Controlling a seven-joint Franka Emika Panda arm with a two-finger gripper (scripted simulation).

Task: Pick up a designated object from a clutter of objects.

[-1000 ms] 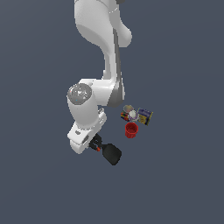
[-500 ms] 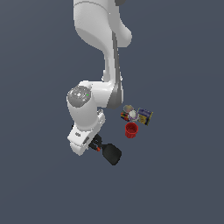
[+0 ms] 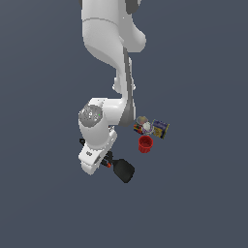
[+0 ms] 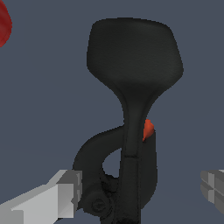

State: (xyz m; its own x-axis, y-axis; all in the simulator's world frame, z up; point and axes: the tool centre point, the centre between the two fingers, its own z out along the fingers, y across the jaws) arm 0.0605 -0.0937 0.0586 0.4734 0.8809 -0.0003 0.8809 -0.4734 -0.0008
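Note:
The black spatula [image 4: 133, 57] lies with its broad blade away from me and its thin handle [image 4: 130, 175] running back between my fingers. In the exterior view its blade [image 3: 124, 170] sticks out from under my hand. The black clamp [image 4: 92, 170] curls under the handle, and its red tip [image 4: 148, 129] shows beside it. My gripper [image 4: 135, 192] is open, with one finger [image 4: 57, 197] close to the clamp and the other finger [image 4: 214, 186] well clear of the handle. In the exterior view my gripper [image 3: 99, 160] sits low over the handle end.
A red cup [image 3: 145, 144] stands to the exterior view's right of the spatula; its edge shows in the wrist view [image 4: 3, 24]. Behind it lie a blue-yellow box [image 3: 161, 129] and small cans [image 3: 143, 127]. The dark red block is not distinguishable.
My arm has lowered slightly toward the spatula's handle. The spatula and the other objects have not moved.

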